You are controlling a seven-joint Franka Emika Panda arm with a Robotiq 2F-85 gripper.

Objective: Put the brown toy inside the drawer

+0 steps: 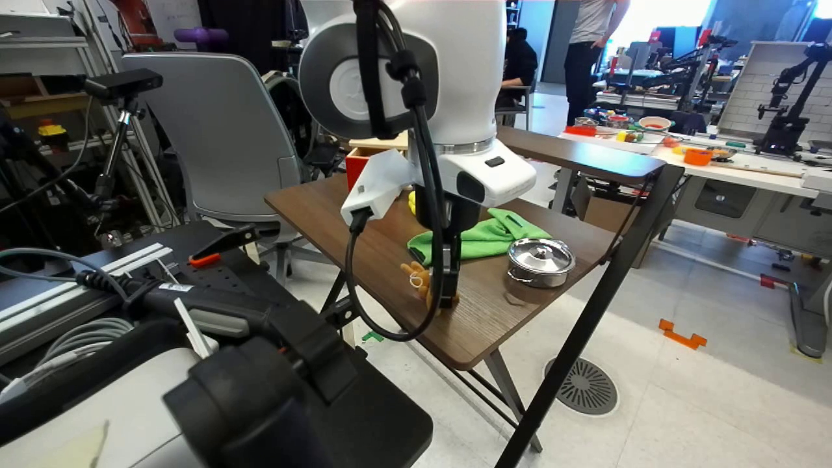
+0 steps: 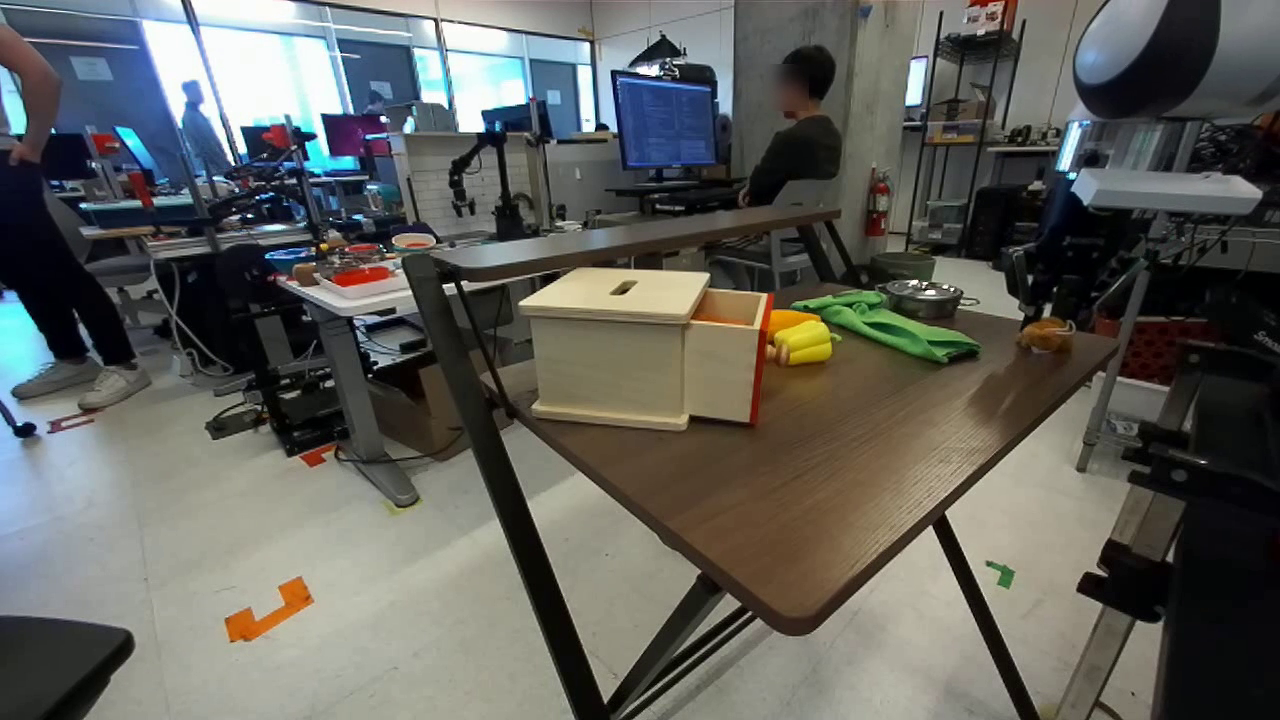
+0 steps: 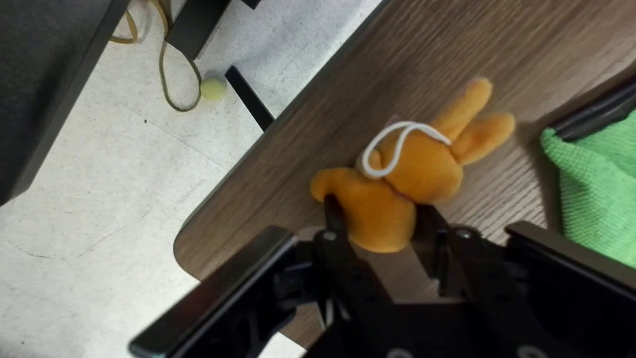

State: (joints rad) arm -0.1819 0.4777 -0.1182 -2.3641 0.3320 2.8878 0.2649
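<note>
The brown toy is an orange-brown plush with long ears and a white string loop. It lies at a corner of the table in both exterior views (image 1: pixel 418 275) (image 2: pixel 1046 336) and in the wrist view (image 3: pixel 380 231). My gripper (image 3: pixel 380 206) points down at it. The two fingers press on both sides of the toy's body, and the toy still looks to be on the tabletop. The gripper (image 1: pixel 448 296) partly hides the toy in an exterior view. The drawer (image 2: pixel 725 370) is pulled out of a pale wooden box (image 2: pixel 608 360), with a red front; the arm hides most of it elsewhere (image 1: pixel 355 166).
A green cloth (image 1: pixel 494 237) lies beside the toy. A lidded metal pot (image 1: pixel 541 261) stands past the cloth. Yellow toys (image 2: pixel 805 343) lie right in front of the drawer. A raised shelf (image 2: pixel 640 243) runs along the table (image 2: pixel 860 450) behind the box.
</note>
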